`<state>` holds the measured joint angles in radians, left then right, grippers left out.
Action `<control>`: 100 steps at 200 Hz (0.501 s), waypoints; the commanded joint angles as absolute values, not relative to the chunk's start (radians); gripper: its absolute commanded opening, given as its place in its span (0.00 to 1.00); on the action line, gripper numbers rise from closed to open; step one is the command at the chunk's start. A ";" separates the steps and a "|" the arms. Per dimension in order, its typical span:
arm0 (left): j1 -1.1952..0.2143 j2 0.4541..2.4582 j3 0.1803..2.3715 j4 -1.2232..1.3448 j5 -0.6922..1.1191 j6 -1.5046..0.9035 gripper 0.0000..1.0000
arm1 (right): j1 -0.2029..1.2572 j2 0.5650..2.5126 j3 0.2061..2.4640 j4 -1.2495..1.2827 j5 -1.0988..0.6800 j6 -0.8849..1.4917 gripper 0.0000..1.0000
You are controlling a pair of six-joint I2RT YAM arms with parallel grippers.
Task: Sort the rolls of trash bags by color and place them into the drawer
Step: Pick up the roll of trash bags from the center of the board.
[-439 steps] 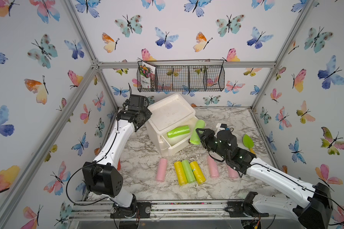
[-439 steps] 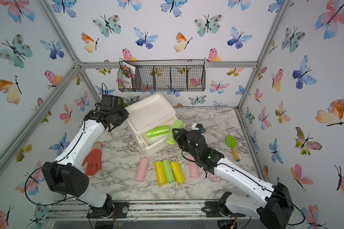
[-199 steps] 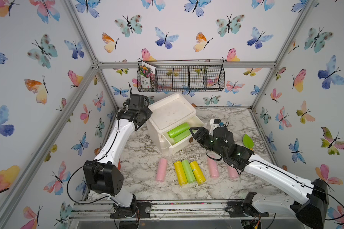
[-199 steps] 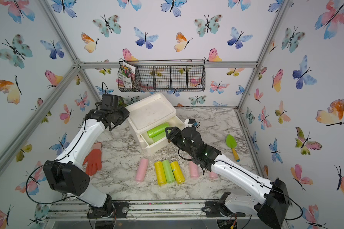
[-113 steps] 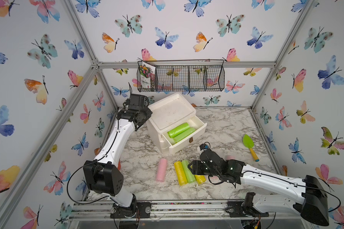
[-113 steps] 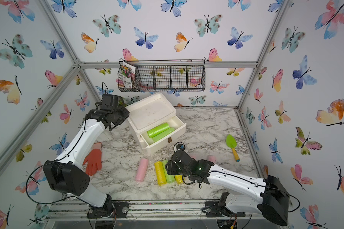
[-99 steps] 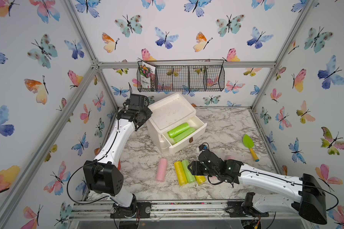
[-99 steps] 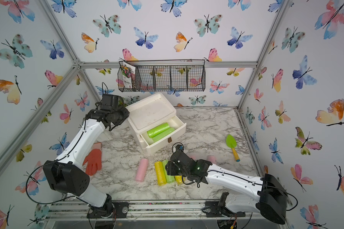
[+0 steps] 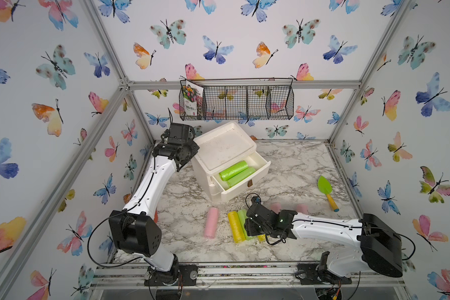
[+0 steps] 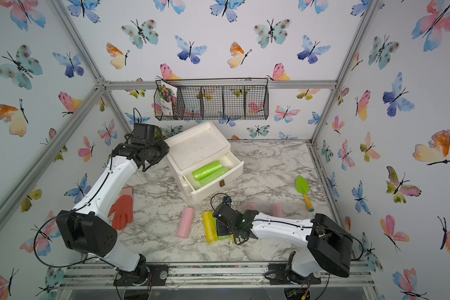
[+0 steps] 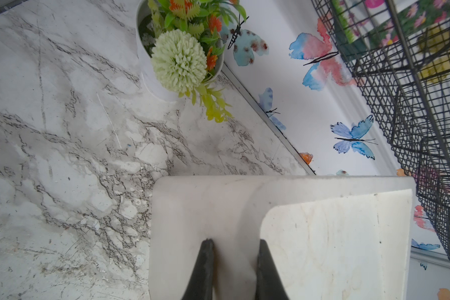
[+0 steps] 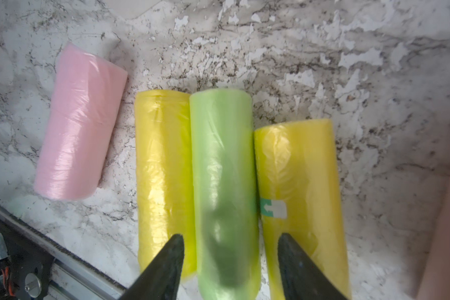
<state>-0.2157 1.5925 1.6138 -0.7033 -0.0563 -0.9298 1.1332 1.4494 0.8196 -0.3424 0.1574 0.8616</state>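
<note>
Right gripper (image 12: 230, 236) hangs low over the loose green roll (image 12: 224, 168). Its jaws are open wider than the roll, one fingertip above each of the flanking yellow rolls (image 12: 163, 168), and it holds nothing.

Left gripper (image 11: 235, 241) sits at the back corner of the white cabinet (image 11: 322, 246). Its fingers are a narrow gap apart over the top rim. We cannot tell whether they pinch it.

Layout, reading the table (image 9: 283, 161) as a clock face in a top view, twelve at the back wall:
- The yellow-green-yellow trio lies near six, each roll running roughly twelve-to-six with sides touching.
- One pink roll (image 9: 211, 222) lies apart at nine of the trio.
- Two more pink rolls (image 9: 302, 208) lie at about two of the trio.
- The open drawer (image 9: 234, 192) stands at twelve of the trio, with two green rolls (image 9: 233, 170) side by side inside.

Handling, as we judge it:
- The green roll looks light, being thin film wound tight.
- Its skin is glossy, so probably slick.
- It should dent a little under the pads rather than crack.
- Being round, it will roll if nudged.

We would grip across its width near mid-length, for balance. The yellow neighbours leave no gap, so the fingertips must wedge down into the seams. That may shove a yellow roll aside or pinch its loose wrap. A firm, centred squeeze seems wise, since a slack one may let it slip out endwise.
</note>
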 commanded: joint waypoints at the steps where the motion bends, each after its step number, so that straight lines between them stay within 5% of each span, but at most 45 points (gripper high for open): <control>1: -0.225 1.620 1.595 -0.645 0.081 -1.058 0.00 | 1.136 1.481 0.854 -0.340 0.200 0.832 0.61; 100: -0.225 1.627 1.587 -0.642 0.083 -1.050 0.00 | 1.136 1.592 0.891 -0.316 0.220 0.795 0.50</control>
